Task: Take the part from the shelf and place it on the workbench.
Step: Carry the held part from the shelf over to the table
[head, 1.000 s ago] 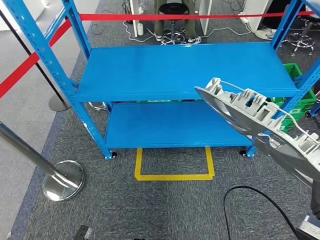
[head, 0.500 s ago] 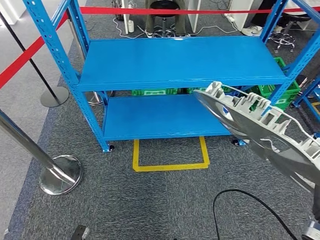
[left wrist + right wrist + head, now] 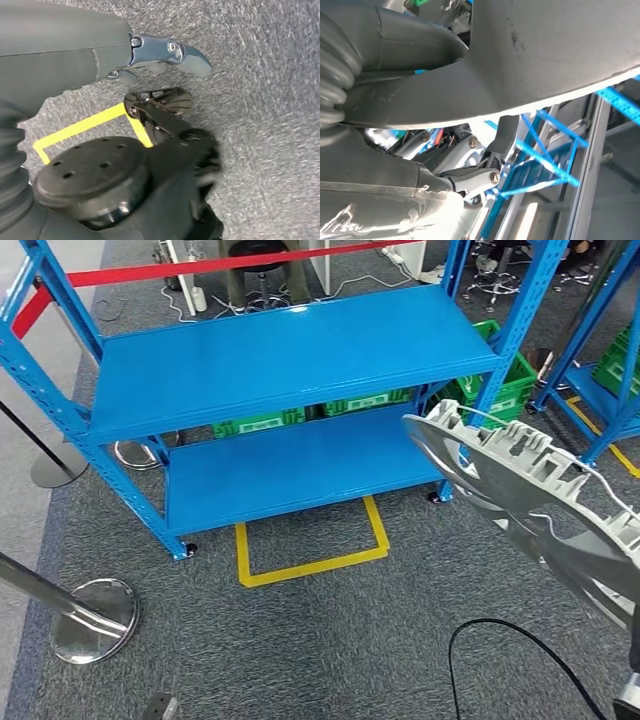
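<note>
A large grey moulded part (image 3: 528, 490), ribbed on its upper face, hangs in the air at the right of the head view, in front of the blue shelf rack (image 3: 287, 350). My right hand (image 3: 471, 175) grips the part (image 3: 554, 55), with the thumb over one face and the dark fingers (image 3: 501, 135) under its edge. Beside my body my left hand (image 3: 113, 55) hangs over the grey carpet, fingers (image 3: 188, 52) stretched out and holding nothing.
A yellow floor marking (image 3: 309, 550) lies before the rack. A chrome stanchion base (image 3: 94, 620) stands at the left, and a red belt (image 3: 151, 273) runs behind. Green crates (image 3: 513, 390) and another blue rack (image 3: 604, 370) are at the right. A black cable (image 3: 528, 640) loops on the carpet.
The whole picture has shifted: the camera has turned, so the rack now sits further left and slanted. The part stays held at the right.
</note>
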